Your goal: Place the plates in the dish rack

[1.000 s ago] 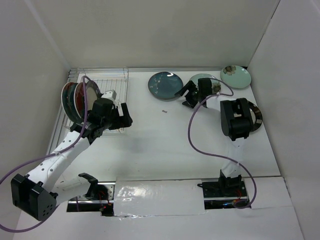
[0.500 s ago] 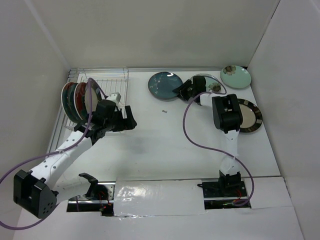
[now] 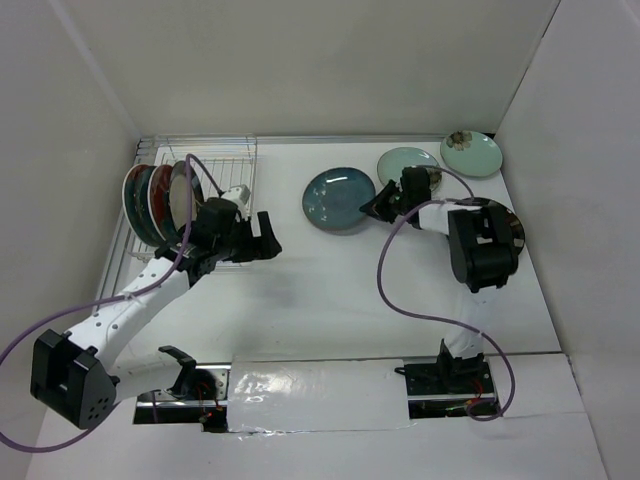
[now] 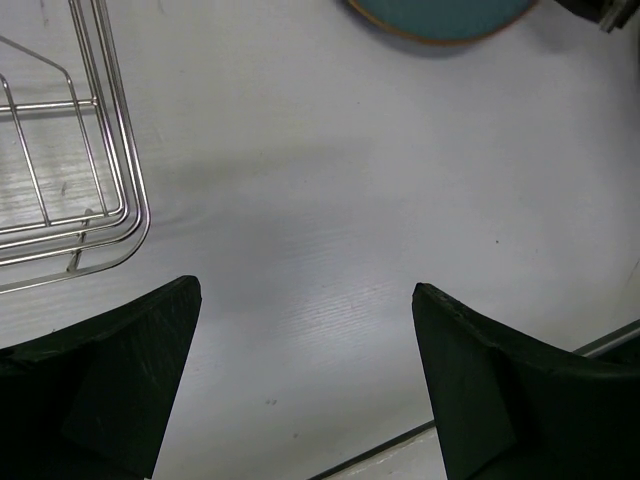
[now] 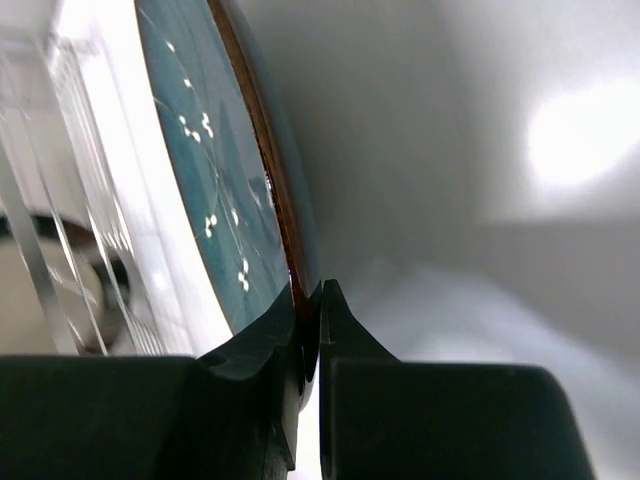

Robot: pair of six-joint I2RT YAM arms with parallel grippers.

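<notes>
Tabletop (image 3: 330,300) bears a dish rack (image 3: 228,165) holding plates (image 3: 150,198) on edge.

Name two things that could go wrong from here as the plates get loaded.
1. The right gripper pinches only the thin rim of the dark teal plate, so the plate may slip or swing once lifted.
2. The open left gripper hangs beside the dish rack, between it and that plate; the arms could collide on the way across.

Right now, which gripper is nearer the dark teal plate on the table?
Right. The right gripper pinches the rim of the dark teal plate; the left gripper hangs open beside the dish rack, farther off.
</notes>
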